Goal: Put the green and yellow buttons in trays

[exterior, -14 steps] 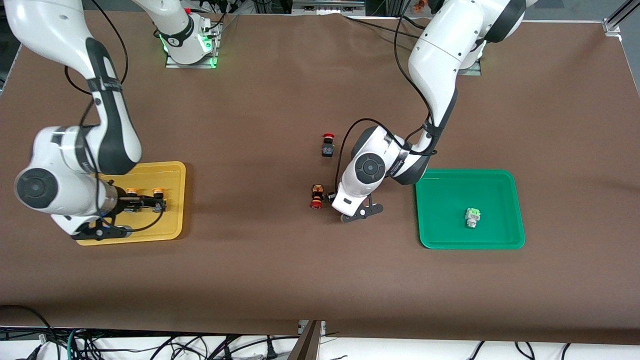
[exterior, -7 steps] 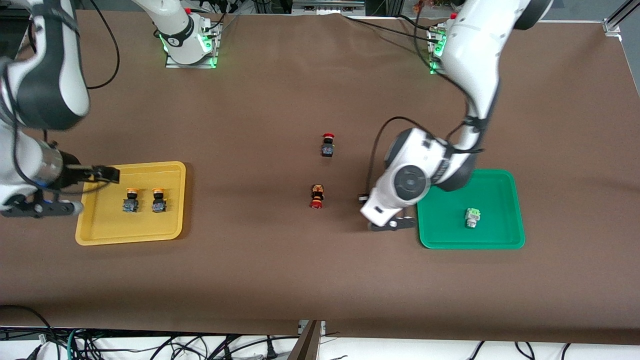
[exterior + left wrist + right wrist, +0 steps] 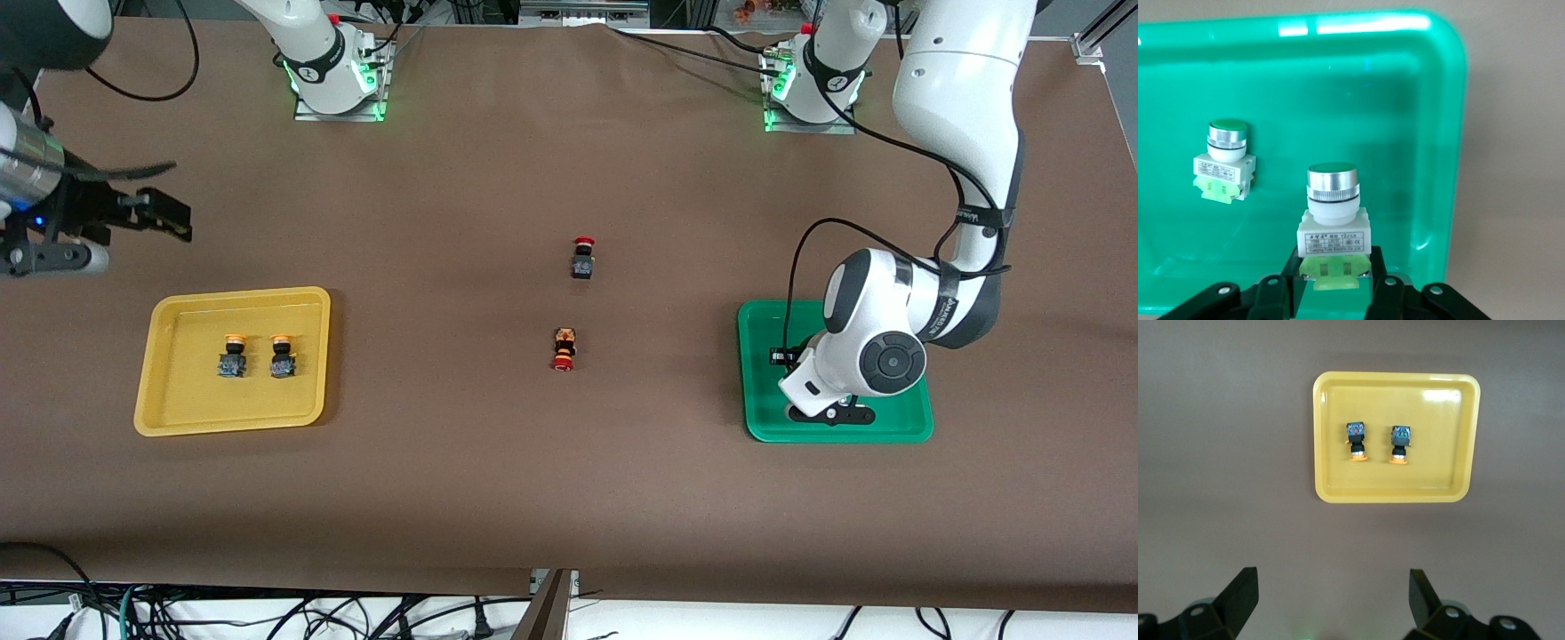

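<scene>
My left gripper (image 3: 1333,273) is shut on a green button (image 3: 1332,213), gripping its pale green base, over the green tray (image 3: 1405,100). A second green button (image 3: 1223,160) lies in that tray beside it. In the front view the left gripper (image 3: 831,414) is over the green tray (image 3: 756,373), and the arm hides both green buttons. Two yellow buttons (image 3: 233,354) (image 3: 282,354) lie side by side in the yellow tray (image 3: 178,418). My right gripper (image 3: 173,218) is open and empty, raised over bare table. The right wrist view shows the open right gripper (image 3: 1331,587), the yellow tray (image 3: 1438,453) and both buttons (image 3: 1355,440) (image 3: 1400,443).
A red-capped button with a black body (image 3: 582,258) and a red-capped button with an orange-black body (image 3: 563,348) lie on the brown table between the trays. The arm bases stand along the table edge farthest from the front camera.
My left arm swung from the table's middle to over the green tray with the green button. My right gripper left the yellow tray and rose away, leaving both yellow buttons there.
</scene>
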Robot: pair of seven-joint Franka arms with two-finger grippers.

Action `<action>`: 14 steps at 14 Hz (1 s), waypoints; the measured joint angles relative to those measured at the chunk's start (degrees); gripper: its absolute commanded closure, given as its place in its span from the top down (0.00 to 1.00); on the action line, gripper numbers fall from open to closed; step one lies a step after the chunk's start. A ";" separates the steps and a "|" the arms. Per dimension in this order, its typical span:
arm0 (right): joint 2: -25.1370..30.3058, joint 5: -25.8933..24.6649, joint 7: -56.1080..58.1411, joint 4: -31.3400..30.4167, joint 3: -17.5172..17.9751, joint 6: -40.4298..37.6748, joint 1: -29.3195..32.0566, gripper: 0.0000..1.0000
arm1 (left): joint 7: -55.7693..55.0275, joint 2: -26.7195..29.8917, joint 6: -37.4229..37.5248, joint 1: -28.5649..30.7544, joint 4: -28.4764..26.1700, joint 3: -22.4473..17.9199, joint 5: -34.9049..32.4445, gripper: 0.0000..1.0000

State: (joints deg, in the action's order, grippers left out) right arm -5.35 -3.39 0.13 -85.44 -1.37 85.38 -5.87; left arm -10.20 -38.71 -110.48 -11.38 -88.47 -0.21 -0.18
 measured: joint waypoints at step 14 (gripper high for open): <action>3.41 0.00 0.17 -2.38 -0.18 -1.45 1.24 1.00 | 9.61 16.43 7.66 7.52 0.34 1.58 6.18 1.00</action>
State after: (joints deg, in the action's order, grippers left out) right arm -1.95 -3.39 0.30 -87.82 -1.55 83.93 -4.63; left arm -0.59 -22.28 -102.82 -3.86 -88.14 1.38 6.00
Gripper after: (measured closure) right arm 0.000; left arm 0.000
